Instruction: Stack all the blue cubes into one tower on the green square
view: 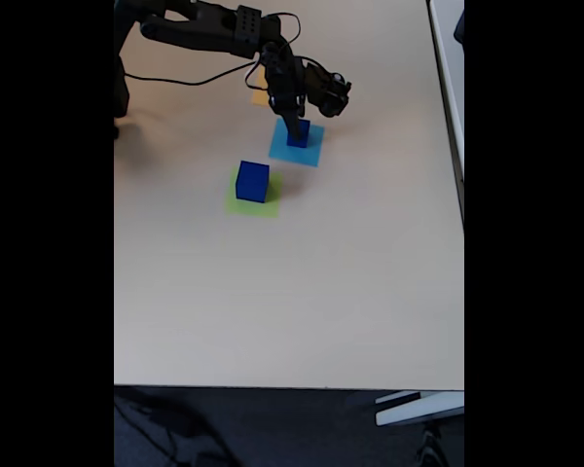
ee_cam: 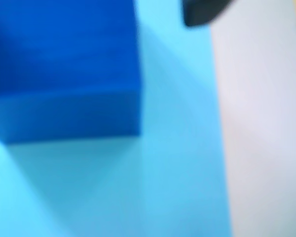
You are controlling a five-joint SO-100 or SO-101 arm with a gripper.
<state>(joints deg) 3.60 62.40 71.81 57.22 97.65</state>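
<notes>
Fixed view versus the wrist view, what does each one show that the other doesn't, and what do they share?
The fixed view alone shows the green square with a large blue cube on it, the arm, and the gripper lowered at a smaller blue cube. The wrist view alone gives a blurred close-up of that cube's faces. Both show the cube resting on the light-blue square and the table.

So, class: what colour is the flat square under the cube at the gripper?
Light blue, clearest in the wrist view.

Text: none readable.
Labels: none on cube point(view: 252, 182), squares or arm.
Numbers: none.
Signs: none on table point(view: 292, 292).
</notes>
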